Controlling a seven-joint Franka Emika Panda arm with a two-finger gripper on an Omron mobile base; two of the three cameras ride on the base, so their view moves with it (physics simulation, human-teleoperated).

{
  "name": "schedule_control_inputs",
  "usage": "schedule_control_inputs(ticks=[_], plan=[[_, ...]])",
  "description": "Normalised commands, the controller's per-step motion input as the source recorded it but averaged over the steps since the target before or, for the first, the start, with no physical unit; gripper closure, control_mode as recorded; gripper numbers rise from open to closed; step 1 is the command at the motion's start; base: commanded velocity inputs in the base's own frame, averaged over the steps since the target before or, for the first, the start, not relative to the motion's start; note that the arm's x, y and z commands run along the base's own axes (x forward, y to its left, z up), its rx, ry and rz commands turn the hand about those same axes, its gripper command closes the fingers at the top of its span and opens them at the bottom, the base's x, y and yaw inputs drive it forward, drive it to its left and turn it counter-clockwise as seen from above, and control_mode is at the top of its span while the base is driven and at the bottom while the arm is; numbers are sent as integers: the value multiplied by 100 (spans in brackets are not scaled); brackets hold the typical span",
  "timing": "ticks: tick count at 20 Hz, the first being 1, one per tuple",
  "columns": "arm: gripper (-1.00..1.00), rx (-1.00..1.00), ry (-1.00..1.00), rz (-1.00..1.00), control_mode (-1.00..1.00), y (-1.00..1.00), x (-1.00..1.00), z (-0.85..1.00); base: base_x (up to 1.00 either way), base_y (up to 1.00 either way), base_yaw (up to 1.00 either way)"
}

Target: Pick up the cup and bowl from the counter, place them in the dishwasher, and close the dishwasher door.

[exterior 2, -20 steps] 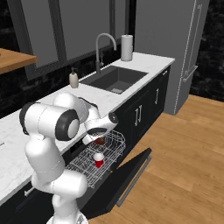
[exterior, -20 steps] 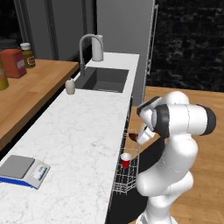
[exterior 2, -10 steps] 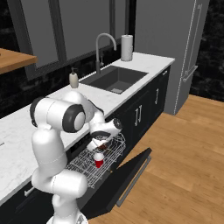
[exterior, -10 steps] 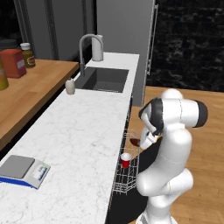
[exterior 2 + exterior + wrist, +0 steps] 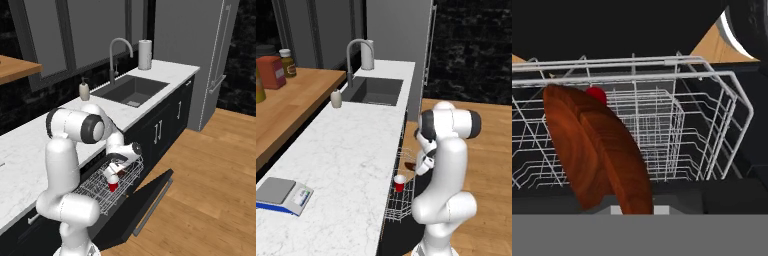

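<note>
One gripper, low over the pulled-out white wire rack of the dishwasher, with one bowl clamped between the fingers. Fingertips themselves hidden: in the hand view covered by the bowl's dark reddish-brown underside, tilted steeply on edge, with only the closed grip on its rim to be inferred from how close it sits to the camera. In the left base view only a brown sliver of the bowl visible beside the white forearm, over the rack's far part; gripper mostly masked there by the arm.

One cup, red, upright inside the rack, near its middle and just below the hand; seen too as a white-rimmed red shape close against the counter's front edge, and as a small red patch peeping over the bowl's top edge. One rack, its left side partly hidden by the bowl in the hand view. One dishwasher door, swung down flat and black beyond the rack's outer edge.

One counter, white marble: one scale near its left front corner, one small soap bottle by the sink's corner, one faucet, one pale cylinder at the far end.
</note>
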Motion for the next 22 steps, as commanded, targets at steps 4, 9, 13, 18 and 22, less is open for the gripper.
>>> schedule_control_inputs(ticks=[4,9,13,18,22], plan=[[100,0,0,0,-100,0,30,-44,0,0,0],[100,0,0,0,-100,0,32,-40,0,0,0],[100,0,0,0,-100,0,34,-45,0,0,0],[100,0,-1,1,-100,0,34,-44,0,0,0],[100,0,-3,1,-100,1,36,-44,0,0,0]])
